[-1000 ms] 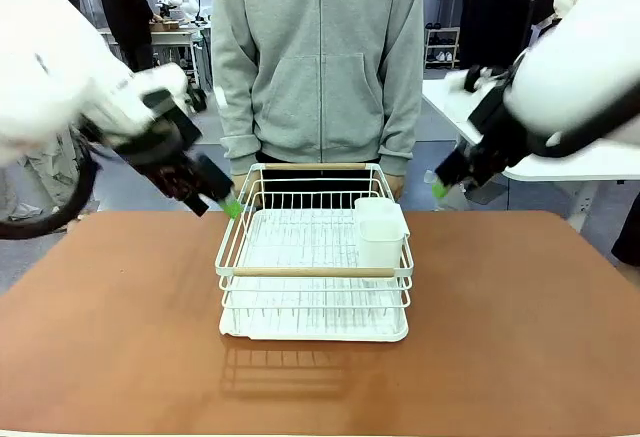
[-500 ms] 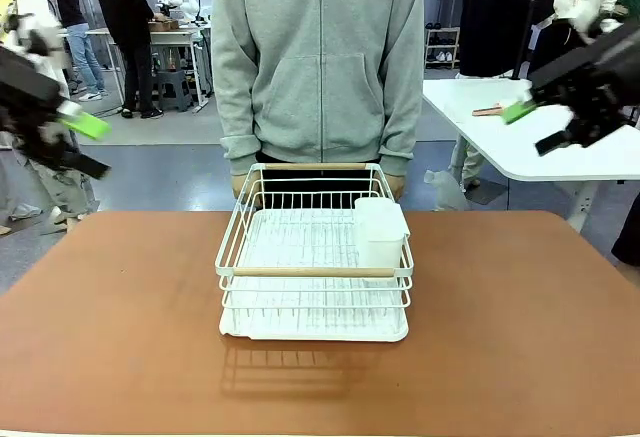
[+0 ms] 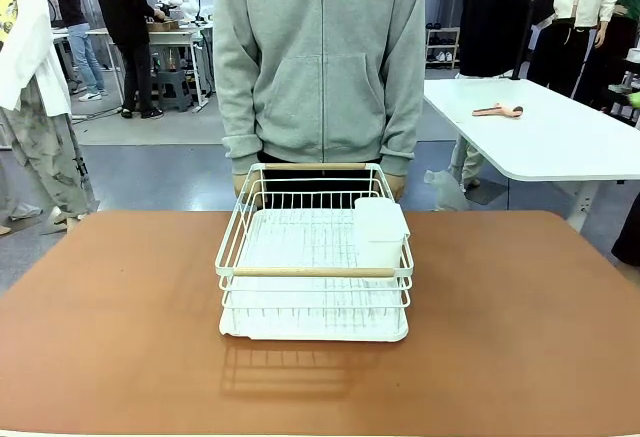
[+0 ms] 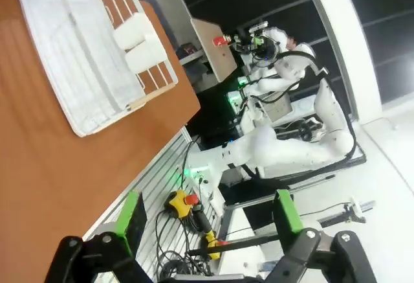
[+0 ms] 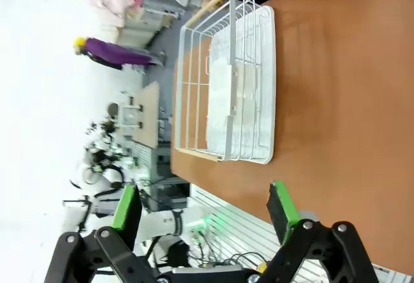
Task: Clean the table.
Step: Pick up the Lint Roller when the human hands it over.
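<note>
From the front, the table (image 3: 520, 357) is a broad rectangle with a smooth, matte reddish-brown top. At its middle, nearer the far edge than the near one, stands one dish rack (image 3: 228, 257) of thin white wire over a ribbed white tray, with two pale wooden rails (image 3: 315, 271), one along its near rim and one along its far rim. One boxy white plastic holder (image 3: 380, 232) sits inside the rack against its right wall. A person in a soft grey zip hoodie (image 3: 320, 57) stands at the far edge, just behind the rack. Beyond the far right corner is a white-topped table (image 3: 560, 147) carrying one small pinkish thing (image 3: 498, 110).

In the left wrist view, the left tool (image 4: 208, 213) hangs off the table's edge, its two green-padded black fingers set wide with nothing between them. The brown top (image 4: 52, 160) and the wire rack (image 4: 77, 50) lie well beyond it. A yellow box with a red button (image 4: 180, 200) lies among cables below.

In the right wrist view, the right tool (image 5: 204, 210) is likewise spread wide and empty, over the table's edge, with the rack (image 5: 226, 82) well apart from it on the brown top (image 5: 343, 89).
</note>
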`<state>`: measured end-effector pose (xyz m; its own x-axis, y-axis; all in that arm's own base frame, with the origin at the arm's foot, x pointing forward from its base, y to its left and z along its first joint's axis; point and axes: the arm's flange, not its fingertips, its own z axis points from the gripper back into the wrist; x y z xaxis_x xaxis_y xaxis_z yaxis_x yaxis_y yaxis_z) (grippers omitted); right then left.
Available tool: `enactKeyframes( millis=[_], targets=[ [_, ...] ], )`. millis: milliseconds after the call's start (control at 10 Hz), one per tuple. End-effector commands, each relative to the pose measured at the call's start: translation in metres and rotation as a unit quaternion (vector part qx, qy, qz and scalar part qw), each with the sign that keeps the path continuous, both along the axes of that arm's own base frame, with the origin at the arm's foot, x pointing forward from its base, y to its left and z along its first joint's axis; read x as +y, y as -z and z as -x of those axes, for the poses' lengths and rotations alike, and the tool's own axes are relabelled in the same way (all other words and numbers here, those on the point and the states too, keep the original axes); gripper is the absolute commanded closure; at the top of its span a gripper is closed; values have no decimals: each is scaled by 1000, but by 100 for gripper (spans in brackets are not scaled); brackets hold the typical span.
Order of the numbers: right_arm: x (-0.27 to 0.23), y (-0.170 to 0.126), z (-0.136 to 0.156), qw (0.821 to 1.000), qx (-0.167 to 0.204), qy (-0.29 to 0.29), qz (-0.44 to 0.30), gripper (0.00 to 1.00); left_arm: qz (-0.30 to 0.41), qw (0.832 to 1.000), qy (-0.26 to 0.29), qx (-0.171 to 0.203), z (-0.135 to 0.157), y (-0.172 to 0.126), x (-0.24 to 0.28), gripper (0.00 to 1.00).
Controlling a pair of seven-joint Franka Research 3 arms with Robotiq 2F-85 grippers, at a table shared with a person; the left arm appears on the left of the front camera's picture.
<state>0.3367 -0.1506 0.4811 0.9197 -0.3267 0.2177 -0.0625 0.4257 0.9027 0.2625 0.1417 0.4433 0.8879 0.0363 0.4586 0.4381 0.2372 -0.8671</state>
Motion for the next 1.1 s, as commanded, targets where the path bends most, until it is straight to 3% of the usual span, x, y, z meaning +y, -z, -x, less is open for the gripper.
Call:
enactKeyframes(
  millis=[0, 200, 500, 700, 900, 1000],
  targets=[
    [-41, 12, -7, 999, 4, -20, -36, 0, 6, 1000, 16, -7, 8, 12, 29, 0],
    [-77, 23, -4, 998, 30, -45, -12, 0, 20, 1000, 20, -8, 14, 18, 59, 0],
    [-135, 54, 3, 997, 64, -7, -35, 0, 22, 1000, 16, -16, 22, 24, 80, 0],
    [-160, 72, 13, 996, 58, 29, -57, 0, 29, 999, 14, -10, 18, 28, 79, 0],
    [-164, 82, 18, 997, 33, 24, -66, 0, 31, 999, 21, -11, 15, 28, 72, 0],
    [-164, 79, 20, 996, 69, 35, -54, 0, 27, 1000, 7, -3, 17, 32, 75, 0]
  ],
)
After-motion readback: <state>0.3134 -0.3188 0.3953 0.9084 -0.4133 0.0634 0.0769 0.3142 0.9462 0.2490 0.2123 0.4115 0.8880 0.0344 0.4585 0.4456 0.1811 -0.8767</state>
